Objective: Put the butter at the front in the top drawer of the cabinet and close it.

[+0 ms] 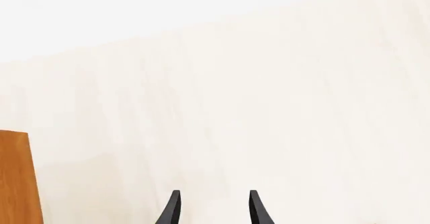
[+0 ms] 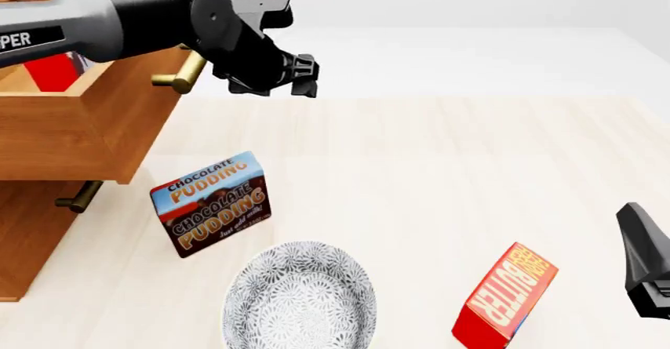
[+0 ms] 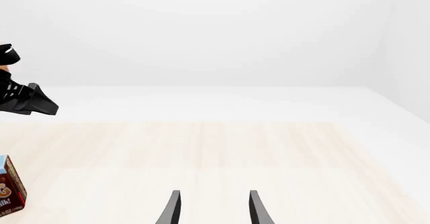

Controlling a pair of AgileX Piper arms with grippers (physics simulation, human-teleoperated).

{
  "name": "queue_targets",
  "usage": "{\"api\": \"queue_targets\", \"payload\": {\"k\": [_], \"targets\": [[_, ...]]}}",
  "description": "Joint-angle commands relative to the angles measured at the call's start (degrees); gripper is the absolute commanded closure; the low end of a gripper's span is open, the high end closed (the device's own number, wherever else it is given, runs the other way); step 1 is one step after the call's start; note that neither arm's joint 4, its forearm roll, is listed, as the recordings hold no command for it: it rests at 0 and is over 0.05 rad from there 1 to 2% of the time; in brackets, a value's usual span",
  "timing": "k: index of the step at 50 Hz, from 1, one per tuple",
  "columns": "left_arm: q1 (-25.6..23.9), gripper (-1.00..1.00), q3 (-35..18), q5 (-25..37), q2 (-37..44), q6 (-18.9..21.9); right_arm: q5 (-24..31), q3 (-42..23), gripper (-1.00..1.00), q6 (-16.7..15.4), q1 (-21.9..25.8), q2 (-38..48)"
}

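The top drawer (image 2: 74,129) of the cabinet (image 2: 27,247) stands pulled out, with something red (image 2: 47,70) inside, likely a butter carton. My left gripper (image 2: 304,76) hovers beside its brass handle (image 2: 183,70), fingers apart, holding nothing. My right gripper (image 3: 213,206) is spread and empty too. Another butter (image 2: 506,296) leans on the table (image 2: 440,169), near a patterned bowl (image 2: 300,298) and pudding box (image 2: 213,202). Closing remains, I judge
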Motion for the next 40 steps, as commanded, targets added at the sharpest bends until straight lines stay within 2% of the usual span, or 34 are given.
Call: {"api": "queue_targets", "payload": {"k": [1,15,40], "targets": [[2.51,-1.00,2.64,-0.26,-2.17,0.80,-0.06,0.05,-1.00,0.01,-0.02,0.02],[6.02,-1.00,5.13,-0.24,-4.25,2.16,-0.07,0.05,-1.00,-0.01,-0.02,0.02],[11.20,-1.00,6.45,1.85,-7.34,5.10,-0.06,0.05,-1.00,0.00,-0.01,0.02]]}}
